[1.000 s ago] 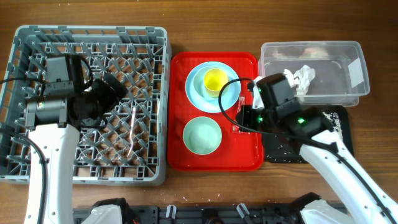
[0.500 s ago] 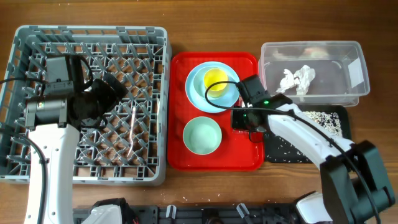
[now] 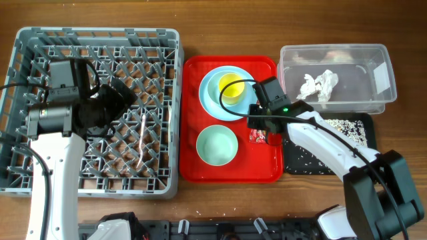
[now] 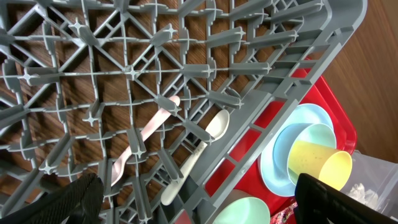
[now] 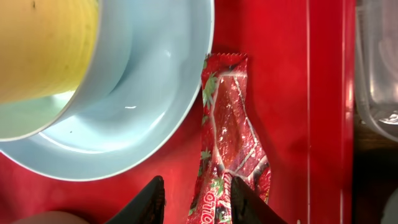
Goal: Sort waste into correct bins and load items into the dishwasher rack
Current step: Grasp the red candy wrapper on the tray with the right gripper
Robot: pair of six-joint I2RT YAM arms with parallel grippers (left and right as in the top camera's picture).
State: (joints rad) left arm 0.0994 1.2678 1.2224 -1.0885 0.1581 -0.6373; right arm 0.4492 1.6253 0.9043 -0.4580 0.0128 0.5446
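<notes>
The grey dishwasher rack point(image 3: 40, 180) holds the white spoon point(image 4: 200, 154) and the pink spoon point(image 4: 144, 138). My left gripper point(image 4: 199, 208) hangs open and empty above them and also shows in the overhead view point(image 3: 115, 101). On the red tray, the yellow cup point(image 3: 231, 85) stands on the light blue plate point(image 3: 212, 99), and the green bowl point(image 3: 217, 145) sits nearer. The red wrapper point(image 5: 233, 140) lies flat on the tray beside the plate point(image 5: 149, 93). My right gripper point(image 5: 198, 202) is open, its fingers either side of the wrapper's near end. The napkin point(image 3: 319, 85) lies in the clear tub point(image 3: 380, 100). Rice scraps dot the black tray point(image 3: 363, 123).
The red serving tray point(image 3: 267, 170) lies between the rack and the two bins. The clear tub's wall point(image 5: 379, 68) is close on the right of the wrapper. Bare wooden table runs along the far edge point(image 3: 220, 27).
My right wrist has come down over the red tray's right side and now sits over the wrapper, which shows just below it. The left arm has not moved.
</notes>
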